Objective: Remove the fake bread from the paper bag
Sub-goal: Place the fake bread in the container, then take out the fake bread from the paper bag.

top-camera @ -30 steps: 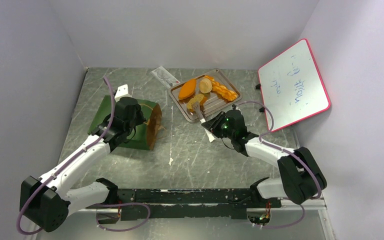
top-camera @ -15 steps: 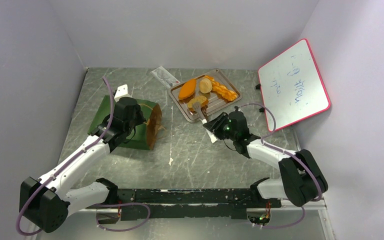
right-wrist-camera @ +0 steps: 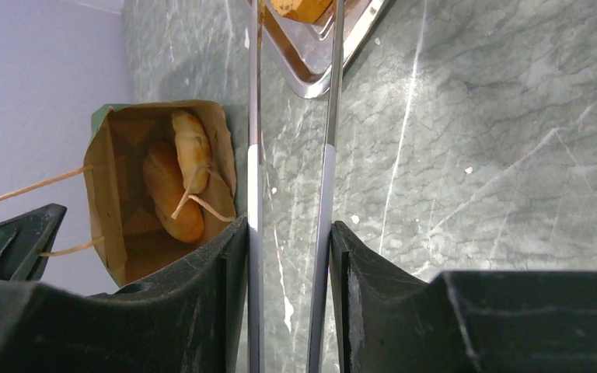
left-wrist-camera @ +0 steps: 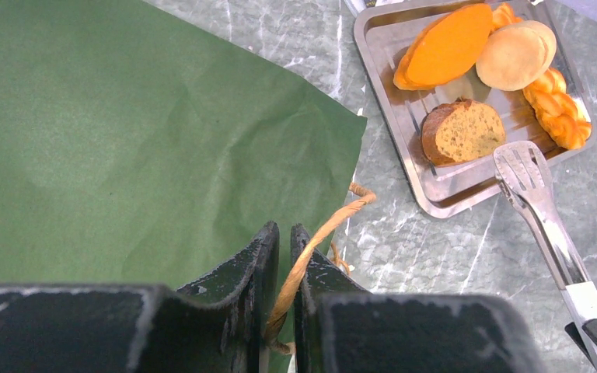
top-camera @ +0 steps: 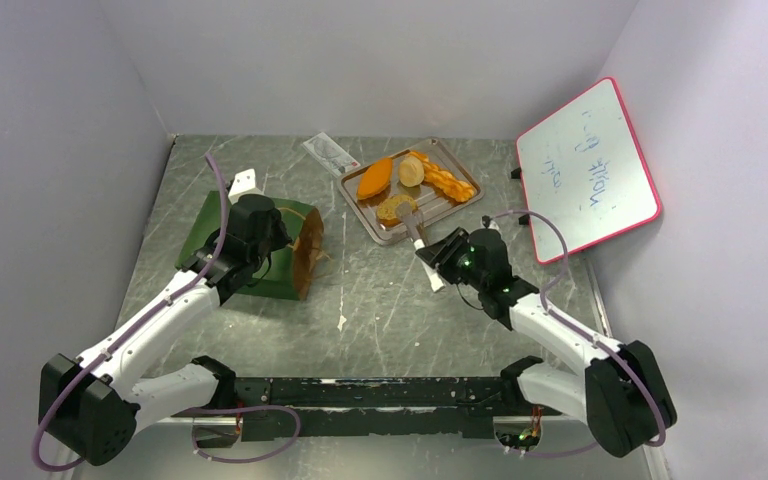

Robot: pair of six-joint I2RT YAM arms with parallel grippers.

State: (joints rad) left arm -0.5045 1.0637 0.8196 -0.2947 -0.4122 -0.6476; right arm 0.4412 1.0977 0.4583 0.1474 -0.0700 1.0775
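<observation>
My left gripper (left-wrist-camera: 284,237) pinched on tan handle (left-wrist-camera: 315,247) of green paper bag (left-wrist-camera: 124,132), frame left. Right gripper (right-wrist-camera: 289,233) clamps tongs (right-wrist-camera: 328,116). 2 golden fake bread (right-wrist-camera: 172,186) loaves inside bag, 4 pieces on tray (left-wrist-camera: 440,186), upper right.

The bag (left-wrist-camera: 124,140) is dark green outside and brown inside, with a tan handle (left-wrist-camera: 319,239), and the two rolls (right-wrist-camera: 172,194) in it are golden brown. On the silver tray (left-wrist-camera: 522,116) the loaf (left-wrist-camera: 447,43) is orange, the bun (left-wrist-camera: 515,54) pale yellow, the braid (left-wrist-camera: 557,109) golden and the slice (left-wrist-camera: 464,130) brown with dark specks. The table (top-camera: 400,310) is grey-green with white streaks, the board (top-camera: 585,170) white with a pink rim, the tongs (left-wrist-camera: 540,210) silver.
</observation>
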